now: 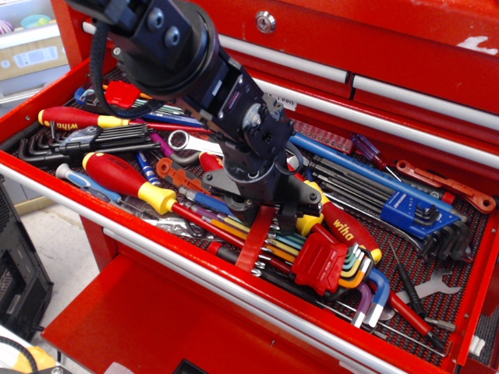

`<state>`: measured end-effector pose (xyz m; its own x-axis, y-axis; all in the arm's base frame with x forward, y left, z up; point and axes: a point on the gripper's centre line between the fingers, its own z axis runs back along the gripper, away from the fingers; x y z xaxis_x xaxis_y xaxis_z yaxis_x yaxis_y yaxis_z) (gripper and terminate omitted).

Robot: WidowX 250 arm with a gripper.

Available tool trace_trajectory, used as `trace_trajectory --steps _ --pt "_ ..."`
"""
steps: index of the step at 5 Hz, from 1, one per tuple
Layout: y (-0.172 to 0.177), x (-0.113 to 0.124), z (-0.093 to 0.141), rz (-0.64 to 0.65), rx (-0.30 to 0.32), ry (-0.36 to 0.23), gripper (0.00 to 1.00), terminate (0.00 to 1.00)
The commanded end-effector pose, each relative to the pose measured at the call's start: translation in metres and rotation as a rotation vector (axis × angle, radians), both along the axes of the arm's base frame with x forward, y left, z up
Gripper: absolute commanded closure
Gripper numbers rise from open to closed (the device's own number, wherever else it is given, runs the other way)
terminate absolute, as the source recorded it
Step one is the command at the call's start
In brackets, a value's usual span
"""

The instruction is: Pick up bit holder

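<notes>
in the open drawer (93,204), mid-front, the bit holder (258,241) lies tilted across the rainbow hex key set (335,261) w/ its top end between the gripper (262,212) fingers. can't tell if they're pinching it or just straddling. risk imo: end grip on a thin strip, could pivot/slip out or snag the hex keys on lift.

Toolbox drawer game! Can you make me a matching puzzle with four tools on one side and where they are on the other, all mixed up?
Things:
1. bit holder
2. blue hex key holder
3. big red and yellow screwdriver
4. black hex key set

Places:
A. far left of the drawer
B. right side of the drawer
C. just under the gripper
D. front left, lying slanted

Pairs: 1-C, 2-B, 3-D, 4-A
</notes>
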<state>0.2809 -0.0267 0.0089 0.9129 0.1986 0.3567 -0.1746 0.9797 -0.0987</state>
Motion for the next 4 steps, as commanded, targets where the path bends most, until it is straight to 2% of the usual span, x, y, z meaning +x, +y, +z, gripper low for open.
trace_trajectory --steps 1,2,3,4 --pt "0.008 0.007 0.025 -0.026 0.038 0.031 1.0 0.0" --pt "0.015 0.019 0.047 -0.055 0.056 0.047 1.0 0.0" --pt "0.014 0.028 0.083 -0.091 0.163 0.021 1.0 0.0" --pt "0.016 0.023 0.13 -0.101 0.248 0.047 1.0 0.0"
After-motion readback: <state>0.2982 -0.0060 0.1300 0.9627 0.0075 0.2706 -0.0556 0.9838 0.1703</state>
